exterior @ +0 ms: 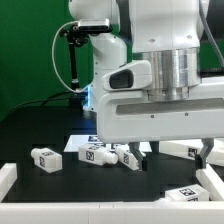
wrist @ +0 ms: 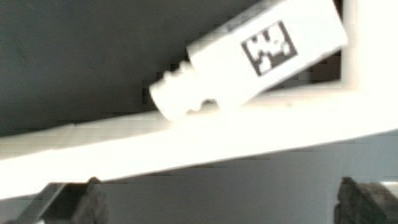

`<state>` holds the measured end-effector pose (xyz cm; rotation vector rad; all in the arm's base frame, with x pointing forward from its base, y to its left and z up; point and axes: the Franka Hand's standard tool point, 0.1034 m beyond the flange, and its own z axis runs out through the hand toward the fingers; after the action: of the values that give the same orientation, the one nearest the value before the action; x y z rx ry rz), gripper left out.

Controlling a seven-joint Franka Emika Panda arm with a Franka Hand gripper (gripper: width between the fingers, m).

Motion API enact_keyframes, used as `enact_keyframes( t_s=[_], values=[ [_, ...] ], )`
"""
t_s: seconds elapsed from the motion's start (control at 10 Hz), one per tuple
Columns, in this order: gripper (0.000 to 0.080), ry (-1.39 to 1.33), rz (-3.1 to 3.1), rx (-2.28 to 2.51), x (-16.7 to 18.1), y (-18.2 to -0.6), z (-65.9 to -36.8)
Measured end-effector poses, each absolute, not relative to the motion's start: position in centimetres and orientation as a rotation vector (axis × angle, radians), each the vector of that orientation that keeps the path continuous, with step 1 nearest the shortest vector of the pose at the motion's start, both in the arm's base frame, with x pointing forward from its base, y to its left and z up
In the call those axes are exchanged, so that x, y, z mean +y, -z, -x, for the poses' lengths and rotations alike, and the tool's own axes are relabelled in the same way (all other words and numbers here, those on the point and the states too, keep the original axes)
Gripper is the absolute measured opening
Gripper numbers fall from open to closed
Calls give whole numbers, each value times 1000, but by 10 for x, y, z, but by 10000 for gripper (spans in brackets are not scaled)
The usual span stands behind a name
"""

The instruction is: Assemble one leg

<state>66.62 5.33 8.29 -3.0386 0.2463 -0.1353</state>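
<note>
My gripper [wrist: 217, 204] is open and empty, with one dark fingertip [wrist: 71, 200] at each side and only grey surface between them. In the wrist view a white leg with a black marker tag [wrist: 249, 58] lies tilted on the dark table, beyond a long white bar [wrist: 214, 135] that crosses the picture. The leg is apart from my fingers. In the exterior view the wide white hand [exterior: 150, 110] hangs low over the table, its dark fingers [exterior: 147, 152] reaching down by a flat white part [exterior: 180, 149].
In the exterior view several white tagged parts lie in a row on the black table: one [exterior: 45, 157], another [exterior: 97, 154], a third [exterior: 130, 157]. Another tagged piece [exterior: 190, 193] lies at the front right. A white rim [exterior: 8, 176] bounds the table's left and front.
</note>
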Motion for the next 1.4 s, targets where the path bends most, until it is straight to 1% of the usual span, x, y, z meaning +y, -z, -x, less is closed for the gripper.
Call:
enact_keyframes(
  t_s=[0.4, 0.6, 0.8, 0.9, 1.3, 1.4],
  values=[
    [649, 128, 3035, 276, 54, -81, -663],
    [649, 61, 2998, 547, 65, -69, -643],
    [649, 28, 2925, 799, 79, -54, -642],
    [649, 76, 2888, 837, 76, -52, -646],
    [649, 68, 2890, 834, 78, -51, -644],
    [649, 37, 2851, 944, 79, -45, -637]
  ],
)
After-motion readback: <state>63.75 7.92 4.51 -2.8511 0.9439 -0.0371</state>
